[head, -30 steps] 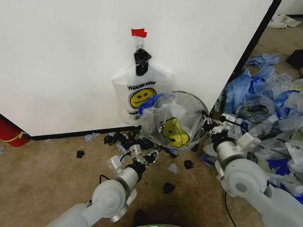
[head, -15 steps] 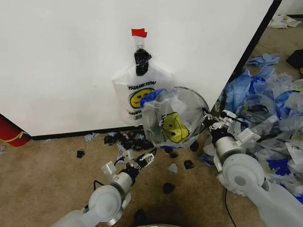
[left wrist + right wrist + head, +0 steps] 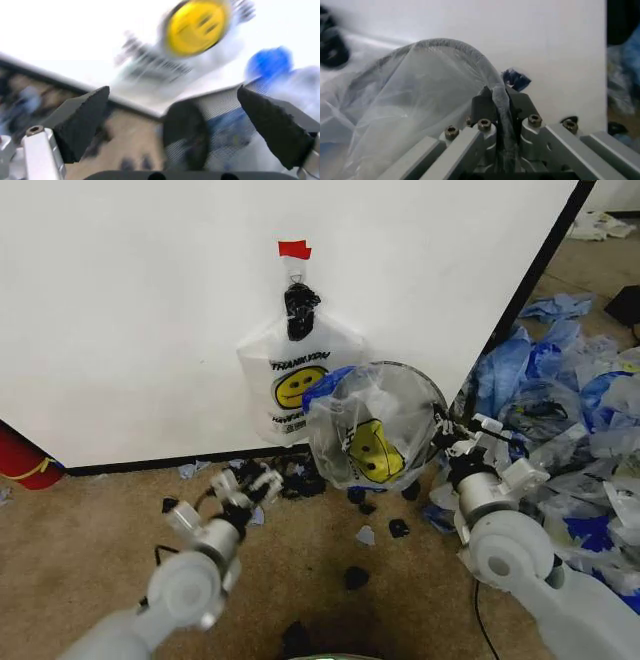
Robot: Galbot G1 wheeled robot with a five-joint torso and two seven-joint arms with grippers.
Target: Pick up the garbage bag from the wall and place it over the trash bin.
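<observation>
White wall panel (image 3: 150, 310) meets a brown carpet floor (image 3: 90, 520) strewn with black scraps (image 3: 355, 577). Against the wall's base the trash bin (image 3: 425, 395) is tipped, its round mouth facing outward. Draped over that mouth is the garbage bag (image 3: 370, 442), smiley face showing, blue patch toward the wall. Beside it, a whiter smiley bag (image 3: 290, 385) hangs from a wall hook below red tape (image 3: 293, 249). Right gripper (image 3: 448, 432) sits at the bin's rim, fingers (image 3: 482, 107) clamped on rim and bag film together. Left gripper (image 3: 250, 480) moves well above the floor, apart from the bin, fingers (image 3: 82, 120) spread wide, holding nothing.
</observation>
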